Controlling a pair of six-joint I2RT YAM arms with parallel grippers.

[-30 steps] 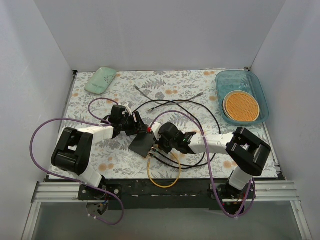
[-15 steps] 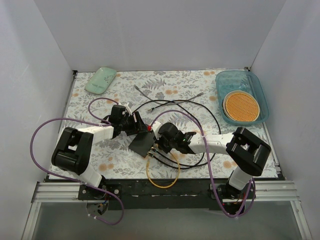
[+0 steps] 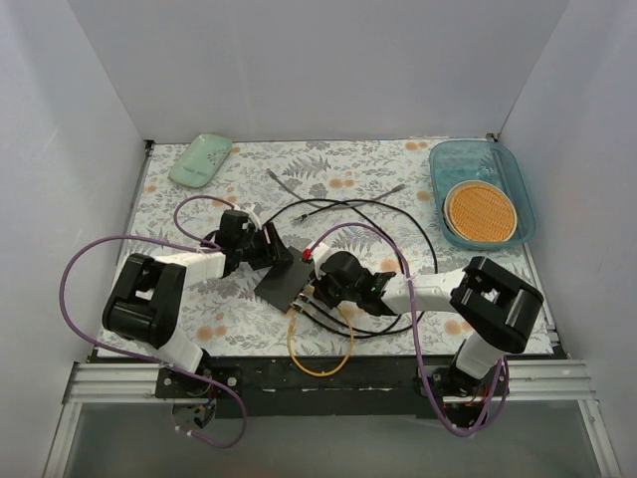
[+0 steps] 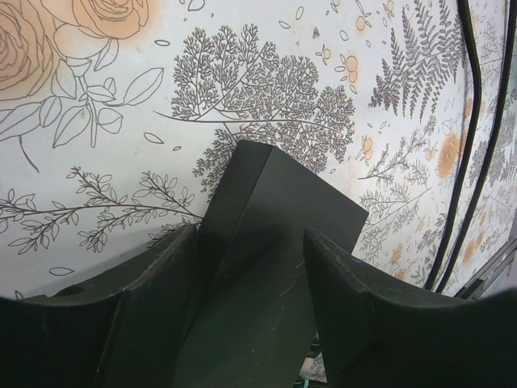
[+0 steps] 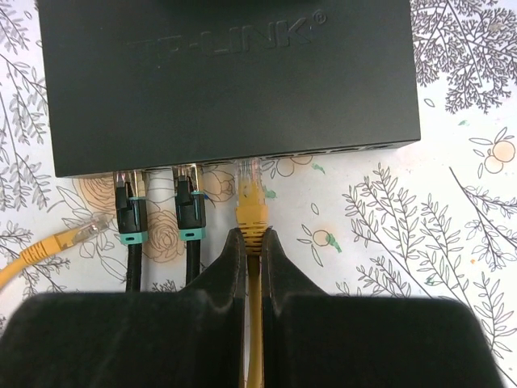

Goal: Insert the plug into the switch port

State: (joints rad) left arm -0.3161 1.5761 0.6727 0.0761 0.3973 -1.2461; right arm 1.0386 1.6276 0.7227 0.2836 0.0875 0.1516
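Two grippers meet at the flat dark grey rectangular switch (image 3: 282,286), which lies near the middle of the floral-patterned table cover (image 3: 378,159), a little toward the near edge. The left gripper (image 4: 250,242) is part open at the switch's far-left end, with a corner of the box between its black fingers. The right gripper (image 5: 251,242) comes in from the near right. Its jaws are pinched on the rear boot of the orange-yellow plug (image 5: 250,202), and the yellow cable (image 3: 320,363) runs back between the fingers and loops toward the near edge of the table. The plug's clear tip is at the switch's socket edge, but how deep it sits cannot be told. Two black plugs with teal collars (image 5: 131,214) sit in the ports just to its left in the wrist view, and a loose yellow plug (image 5: 79,233) lies on the cover beside them. At the far right, a translucent teal tray (image 3: 513,159) holds a round orange woven disc (image 3: 481,212). At the far left lies a pale green oval object (image 3: 201,159).
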